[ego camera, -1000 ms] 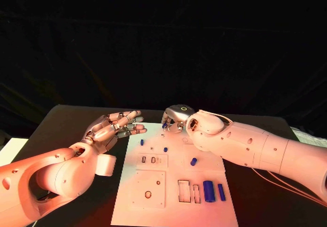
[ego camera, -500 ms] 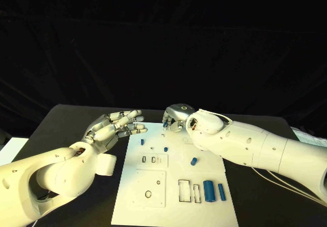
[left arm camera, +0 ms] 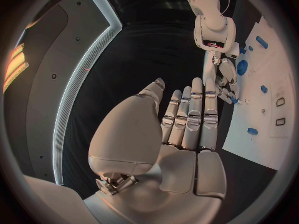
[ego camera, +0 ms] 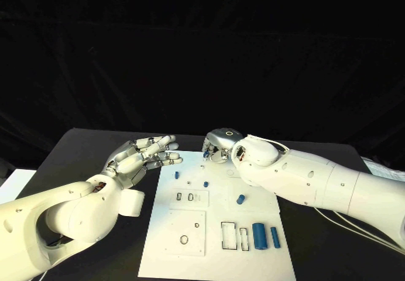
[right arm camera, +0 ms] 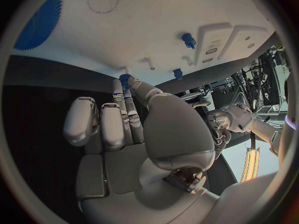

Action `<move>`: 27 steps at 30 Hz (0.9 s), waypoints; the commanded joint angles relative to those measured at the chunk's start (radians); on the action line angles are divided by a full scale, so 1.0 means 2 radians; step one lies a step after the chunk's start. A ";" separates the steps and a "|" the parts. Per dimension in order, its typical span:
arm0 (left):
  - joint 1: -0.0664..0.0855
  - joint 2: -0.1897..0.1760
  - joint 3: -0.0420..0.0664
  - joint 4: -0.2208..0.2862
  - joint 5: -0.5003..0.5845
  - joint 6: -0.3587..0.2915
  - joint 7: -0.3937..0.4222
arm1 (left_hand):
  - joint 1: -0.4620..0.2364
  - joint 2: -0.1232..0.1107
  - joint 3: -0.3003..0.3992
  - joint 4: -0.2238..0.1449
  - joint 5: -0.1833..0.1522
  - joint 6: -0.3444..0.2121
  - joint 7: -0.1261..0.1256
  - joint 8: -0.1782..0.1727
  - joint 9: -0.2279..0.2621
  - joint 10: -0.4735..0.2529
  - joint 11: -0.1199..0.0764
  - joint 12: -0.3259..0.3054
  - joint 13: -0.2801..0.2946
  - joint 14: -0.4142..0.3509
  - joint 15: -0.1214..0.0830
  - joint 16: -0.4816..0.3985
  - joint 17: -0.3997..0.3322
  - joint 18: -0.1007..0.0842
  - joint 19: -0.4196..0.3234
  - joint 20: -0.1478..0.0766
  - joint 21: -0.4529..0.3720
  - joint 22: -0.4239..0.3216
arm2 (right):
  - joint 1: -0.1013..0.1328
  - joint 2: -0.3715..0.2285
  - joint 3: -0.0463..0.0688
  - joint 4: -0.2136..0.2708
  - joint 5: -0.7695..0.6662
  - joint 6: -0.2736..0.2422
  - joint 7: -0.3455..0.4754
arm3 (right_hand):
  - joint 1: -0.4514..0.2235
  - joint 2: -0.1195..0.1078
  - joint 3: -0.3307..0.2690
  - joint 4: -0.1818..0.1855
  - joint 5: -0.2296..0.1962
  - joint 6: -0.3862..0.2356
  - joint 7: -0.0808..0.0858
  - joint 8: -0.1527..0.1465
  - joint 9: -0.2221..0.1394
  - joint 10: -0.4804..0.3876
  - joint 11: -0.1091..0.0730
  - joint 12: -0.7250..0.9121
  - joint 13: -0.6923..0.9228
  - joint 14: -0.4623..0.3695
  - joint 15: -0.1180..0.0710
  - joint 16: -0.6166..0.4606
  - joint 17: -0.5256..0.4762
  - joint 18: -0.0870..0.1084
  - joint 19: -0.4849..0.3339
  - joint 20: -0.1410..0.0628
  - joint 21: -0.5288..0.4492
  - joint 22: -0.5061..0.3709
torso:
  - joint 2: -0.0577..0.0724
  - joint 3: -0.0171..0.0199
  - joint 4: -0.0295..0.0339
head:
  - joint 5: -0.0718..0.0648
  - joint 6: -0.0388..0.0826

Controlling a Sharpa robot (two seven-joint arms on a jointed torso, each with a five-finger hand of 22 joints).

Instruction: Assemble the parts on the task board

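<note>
The head view shows the right hand (ego camera: 221, 146), and we note from the right wrist view a small blue part (right arm camera: 124, 78) pinched at its fingertips. Left hand (ego camera: 143, 155): fingers straight, slightly apart, holding nothing. Task board (ego camera: 219, 257): white plate, centre frame, bearing blue cylinders (ego camera: 259, 236) at lower right.
</note>
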 commanded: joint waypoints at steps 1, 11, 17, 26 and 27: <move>0.001 0.000 0.000 0.000 0.001 0.009 0.003 | -0.002 0.002 -0.001 -0.004 -0.003 -0.001 0.003 -0.003 -0.001 -0.004 0.001 -0.003 -0.001 0.002 0.003 -0.002 0.001 0.010 0.003 0.001 -0.003 -0.001 | -0.004 0.000 -0.002 0.001 -0.007 0.016 -0.002 | 0.000 -0.006 0.002 0.002 -0.002 -0.001 0.001 0.003 0.000 -0.003 -0.001 0.001 0.000 0.017 -0.001 0.001 -0.001 -0.008 -0.004 0.000 0.002 -0.001 | 0.000 -0.0001 0.0002 | 0.000 0.000; 0.001 0.000 0.000 -0.002 0.001 0.009 0.003 | -0.002 0.002 -0.001 -0.004 -0.003 -0.001 0.003 -0.003 -0.001 -0.004 0.001 -0.003 -0.001 0.002 0.003 -0.002 0.001 0.010 0.003 0.001 -0.003 -0.001 | -0.004 0.000 -0.002 0.000 -0.009 0.010 0.000 | 0.000 -0.007 0.002 0.003 -0.002 -0.001 0.001 0.003 0.000 -0.003 -0.001 0.001 0.000 0.016 0.000 0.000 -0.002 -0.008 -0.004 0.001 0.002 -0.001 | 0.000 -0.0004 0.0001 | 0.001 -0.001; 0.001 0.000 0.000 -0.002 0.001 0.009 0.003 | -0.002 0.002 0.000 -0.005 -0.003 -0.001 0.003 -0.004 0.000 -0.004 0.002 -0.005 -0.001 0.002 0.003 -0.003 0.002 0.010 0.004 0.001 -0.004 -0.001 | -0.004 0.001 -0.002 0.000 -0.009 0.011 0.001 | -0.001 -0.007 0.002 0.003 -0.002 -0.001 0.001 0.003 0.000 -0.003 -0.001 0.001 0.000 0.016 0.000 0.000 -0.002 -0.008 -0.004 0.001 0.002 -0.001 | 0.000 -0.0008 0.0004 | 0.000 -0.001; 0.001 0.000 0.000 -0.003 0.001 0.009 0.003 | -0.002 0.002 0.000 -0.005 -0.003 -0.001 0.003 -0.004 0.000 -0.004 0.002 -0.005 -0.001 0.002 0.003 -0.003 0.002 0.010 0.004 0.001 -0.004 -0.001 | -0.004 -0.001 -0.002 0.003 -0.008 0.009 0.002 | -0.001 -0.008 0.002 0.003 -0.002 -0.001 0.001 0.003 0.000 -0.003 -0.001 0.001 0.000 0.016 0.000 0.000 -0.002 -0.008 -0.004 0.001 0.002 -0.002 | 0.000 -0.0009 0.0011 | 0.000 -0.002; 0.001 0.000 0.000 -0.003 0.001 0.009 0.003 | -0.002 0.002 0.000 -0.005 -0.003 -0.001 0.003 -0.004 0.000 -0.004 0.002 -0.005 -0.001 0.002 0.003 -0.003 0.002 0.010 0.004 0.001 -0.004 -0.001 | -0.004 -0.002 -0.002 0.004 -0.008 0.008 0.002 | -0.001 -0.008 0.002 0.003 -0.002 -0.001 0.001 0.003 0.000 -0.003 -0.001 0.001 0.000 0.016 0.000 0.000 -0.002 -0.008 -0.004 0.001 0.002 -0.002 | 0.000 -0.0010 0.0010 | 0.000 -0.002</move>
